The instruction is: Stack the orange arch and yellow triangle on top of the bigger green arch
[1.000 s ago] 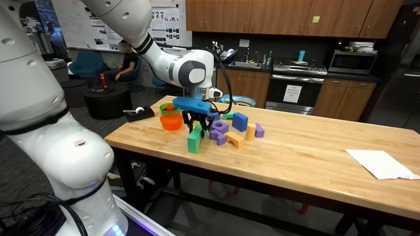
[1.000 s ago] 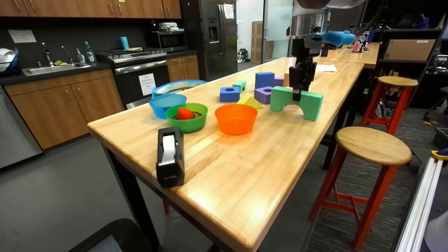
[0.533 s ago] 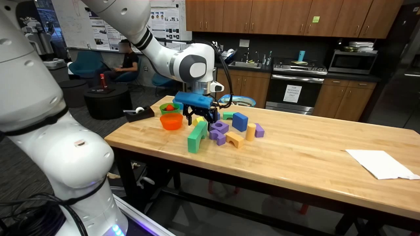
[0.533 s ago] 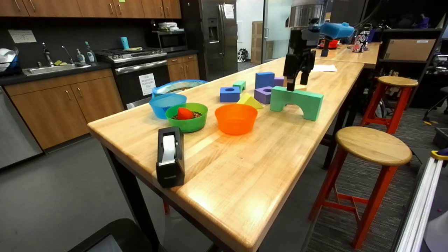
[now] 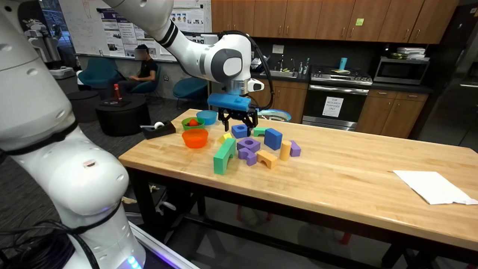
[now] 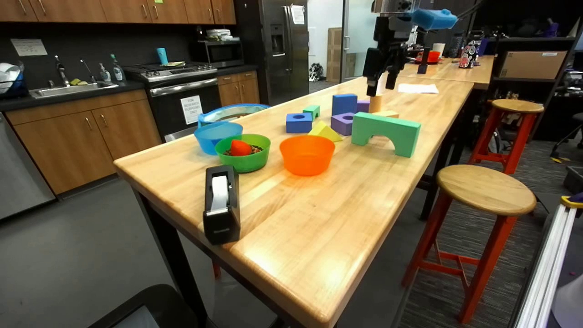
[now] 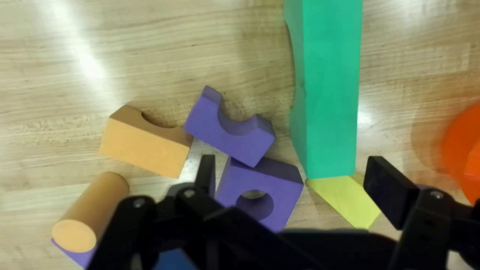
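The bigger green arch (image 5: 223, 157) stands upright on its two legs, with a bare top (image 6: 386, 119) in an exterior view. Apart from one end of it lies the yellow triangle (image 6: 324, 131); in the wrist view the arch's end overlaps the yellow triangle (image 7: 347, 202). Curve downward, the orange arch (image 5: 267, 159) rests on the table beside the purple pieces, partly behind the green arch in an exterior view. My gripper (image 5: 238, 130) hangs open above the blocks, its fingers (image 7: 392, 191) wide apart and nothing held between them.
A purple arch (image 7: 232, 131) leans against a purple block with a hole (image 5: 248, 145). Close by stand an orange cylinder (image 5: 285, 150), a blue block (image 5: 273, 139) and a small green arch (image 5: 260, 131). An orange bowl (image 6: 307, 157) and a tape dispenser (image 6: 222, 228) sit towards the table's end.
A second ago my fingers were around the bigger green arch. They have spread, and the gripper has risen clear and moved away from it. The green arch stays standing where it was.
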You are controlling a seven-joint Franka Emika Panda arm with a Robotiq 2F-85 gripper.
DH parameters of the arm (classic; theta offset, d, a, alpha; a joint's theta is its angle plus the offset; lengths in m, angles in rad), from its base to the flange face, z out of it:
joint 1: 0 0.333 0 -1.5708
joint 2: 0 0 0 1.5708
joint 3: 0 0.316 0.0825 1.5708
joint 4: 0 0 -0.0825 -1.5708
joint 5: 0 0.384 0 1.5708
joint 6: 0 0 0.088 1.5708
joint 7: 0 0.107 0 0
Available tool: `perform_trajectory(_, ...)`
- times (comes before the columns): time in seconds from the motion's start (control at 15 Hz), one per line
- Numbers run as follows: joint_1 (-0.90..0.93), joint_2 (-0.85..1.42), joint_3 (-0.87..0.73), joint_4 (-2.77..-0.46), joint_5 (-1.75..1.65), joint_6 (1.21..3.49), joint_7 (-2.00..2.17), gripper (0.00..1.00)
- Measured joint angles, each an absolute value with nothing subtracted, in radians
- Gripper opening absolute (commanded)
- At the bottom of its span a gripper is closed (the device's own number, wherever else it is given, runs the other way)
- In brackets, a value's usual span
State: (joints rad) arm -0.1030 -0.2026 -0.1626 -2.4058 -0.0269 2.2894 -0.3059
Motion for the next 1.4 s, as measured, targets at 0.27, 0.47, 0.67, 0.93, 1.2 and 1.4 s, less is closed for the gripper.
perform_trajectory(0.27, -0.113, -0.156, -0.167, -2.359, -0.089, 2.303, -0.312, 1.0)
perform_trajectory(0.47, -0.115, -0.113, -0.166, -2.322, -0.157, 2.303, -0.351, 1.0)
perform_trajectory(0.67, -0.115, -0.072, -0.165, -2.287, -0.193, 2.302, -0.438, 1.0)
perform_trajectory(0.93, -0.118, -0.035, -0.17, -2.251, -0.187, 2.308, -0.673, 1.0)
perform_trajectory(1.2, -0.135, -0.023, -0.179, -2.244, -0.173, 2.363, -0.88, 1.0)
perform_trajectory(1.4, -0.136, -0.022, -0.176, -2.244, -0.173, 2.361, -0.875, 1.0)
